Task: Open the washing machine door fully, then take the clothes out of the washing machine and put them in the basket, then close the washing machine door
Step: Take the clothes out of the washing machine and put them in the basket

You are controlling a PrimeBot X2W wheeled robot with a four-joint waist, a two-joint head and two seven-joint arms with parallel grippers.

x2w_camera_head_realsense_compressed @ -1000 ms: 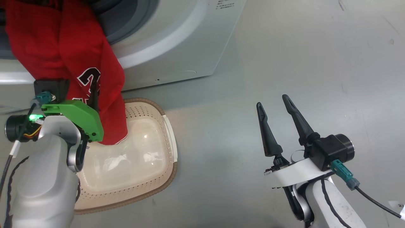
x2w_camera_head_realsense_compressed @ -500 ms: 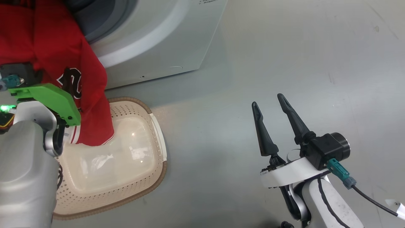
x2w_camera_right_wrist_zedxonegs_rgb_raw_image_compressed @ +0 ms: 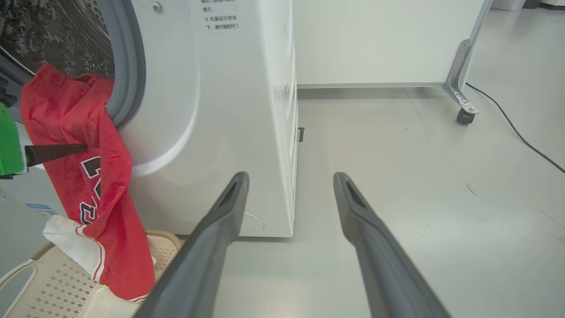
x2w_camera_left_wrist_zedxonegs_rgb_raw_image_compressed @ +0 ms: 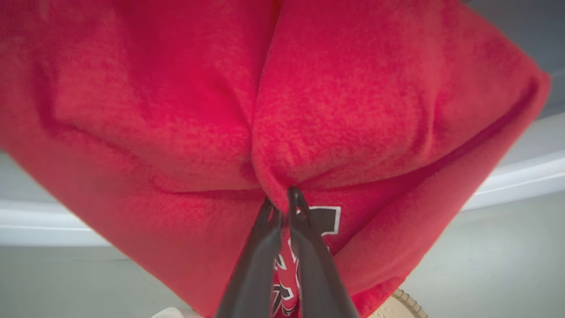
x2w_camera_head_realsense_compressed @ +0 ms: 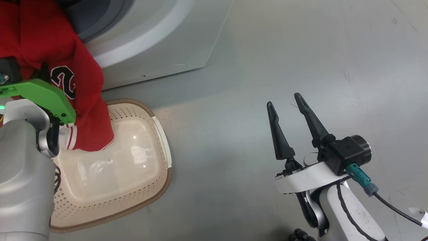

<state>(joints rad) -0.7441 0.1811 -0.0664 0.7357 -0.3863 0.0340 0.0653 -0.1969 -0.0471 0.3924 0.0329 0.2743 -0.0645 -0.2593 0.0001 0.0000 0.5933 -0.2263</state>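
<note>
Where basket (x2w_camera_head_realsense_compressed: 100,209) sits, scuffed grey floor (x2w_camera_head_realsense_compressed: 301,50)

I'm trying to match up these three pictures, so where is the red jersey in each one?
Head view: the red jersey hangs at upper left, hem reaching the basket.
Left wrist view: it covers most of the picture, pinched by the left tool.
Right wrist view: far left, draped from the washing machine down to the basket.
Shared landmark: the basket's brown woven rim.

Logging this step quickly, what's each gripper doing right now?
Left gripper: shut on the clothes.
Right gripper: open, holding nothing.
</note>
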